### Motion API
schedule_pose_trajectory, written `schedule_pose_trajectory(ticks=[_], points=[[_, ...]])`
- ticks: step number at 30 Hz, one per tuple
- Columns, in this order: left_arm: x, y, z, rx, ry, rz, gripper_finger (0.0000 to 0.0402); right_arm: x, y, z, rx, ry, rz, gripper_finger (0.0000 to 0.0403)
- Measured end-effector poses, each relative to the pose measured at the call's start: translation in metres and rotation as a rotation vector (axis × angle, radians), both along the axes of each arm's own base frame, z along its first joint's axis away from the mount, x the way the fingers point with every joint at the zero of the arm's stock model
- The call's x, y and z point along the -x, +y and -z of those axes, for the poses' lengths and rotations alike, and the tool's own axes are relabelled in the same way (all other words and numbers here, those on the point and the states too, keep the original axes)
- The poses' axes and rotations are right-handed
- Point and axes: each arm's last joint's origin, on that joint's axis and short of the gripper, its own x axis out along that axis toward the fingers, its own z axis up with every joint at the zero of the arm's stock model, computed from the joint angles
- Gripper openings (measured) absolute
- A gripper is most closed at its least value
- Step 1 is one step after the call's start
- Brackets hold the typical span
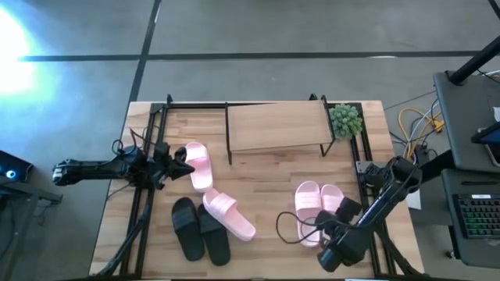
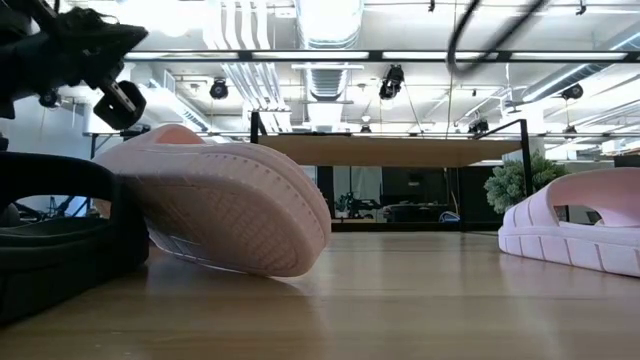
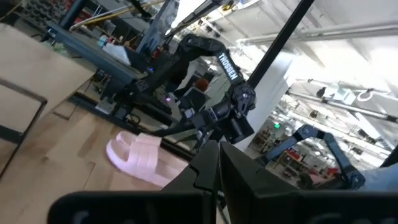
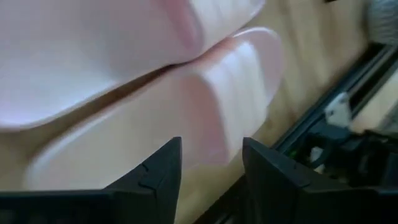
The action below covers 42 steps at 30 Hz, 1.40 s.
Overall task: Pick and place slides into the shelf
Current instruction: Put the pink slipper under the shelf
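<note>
High view: pink and black slides (image 1: 212, 209).

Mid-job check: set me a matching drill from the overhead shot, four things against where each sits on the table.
Things:
1. shelf
2. black pair of slides
3. left gripper
4. right gripper

Places:
A. near edge of the table, left of centre
B. far edge of the table, beside the small green plant
C. over the pink pair on the right side, jaws open
D. next to the lone pink slide on the left side

Pairs: 1-B, 2-A, 3-D, 4-C
</note>
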Motion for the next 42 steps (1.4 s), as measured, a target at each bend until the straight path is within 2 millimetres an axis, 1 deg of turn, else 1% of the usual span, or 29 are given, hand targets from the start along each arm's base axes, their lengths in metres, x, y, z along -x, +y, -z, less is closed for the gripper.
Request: schedule_pose_trajectory(ticks=[6,11,17,23,27,30,32,35,38,39,42], points=[[-0.004,0.002,0.004,0.012,0.046,-0.043,0.0002,0.011,-0.013,0.023,0.076,0.079,-0.025,0.0183],[-0.006,0.003,0.007,0.019,0.077,-0.082,0.0002,0.016,-0.022,0.034,0.127,0.121,-0.098,0.0189],[-0.008,0.004,0.010,0.026,0.105,-0.137,0.0002,0.017,-0.025,0.050,0.089,0.122,-0.174,0.0189],[-0.009,0.005,0.009,0.030,0.104,-0.167,0.0002,0.012,-0.031,0.054,0.106,0.103,-0.172,0.0175],[-0.009,0.006,0.009,0.033,0.098,-0.188,0.0002,0.007,-0.038,0.055,0.156,0.074,-0.196,0.0156],[-0.009,0.006,0.009,0.035,0.101,-0.201,0.0002,0.004,-0.046,0.059,0.182,0.077,-0.181,0.0135],[-0.009,0.007,0.009,0.035,0.103,-0.211,0.0002,0.002,-0.052,0.061,0.192,0.088,-0.164,0.0115],[-0.009,0.007,0.009,0.037,0.102,-0.228,0.0002,0.001,-0.058,0.063,0.201,0.100,-0.146,0.0074],[-0.009,0.007,0.009,0.038,0.100,-0.233,0.0002,0.000,-0.060,0.063,0.203,0.103,-0.139,0.0025],[-0.009,0.007,0.009,0.038,0.101,-0.233,0.0002,0.000,-0.059,0.063,0.204,0.104,-0.140,0.0018],[-0.009,0.007,0.009,0.040,0.100,-0.233,0.0002,-0.004,-0.055,0.055,0.192,0.092,-0.138,0.0014]])
